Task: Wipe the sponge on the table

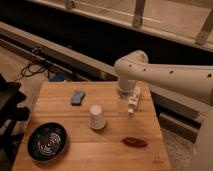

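Note:
A small flat blue-grey sponge [77, 97] lies on the light-brown wooden table [65, 120], toward its back left. My white arm reaches in from the right, and my gripper [132, 106] hangs over the table's right side, pointing down. It is well to the right of the sponge and apart from it, with the upturned white cup between them. Nothing shows in the gripper.
An upside-down white cup [97, 117] stands near the table's middle. A round black bowl [47, 142] sits at the front left. A dark reddish-brown oval object [135, 142] lies at the front right. Black cables [35, 66] lie on the floor behind.

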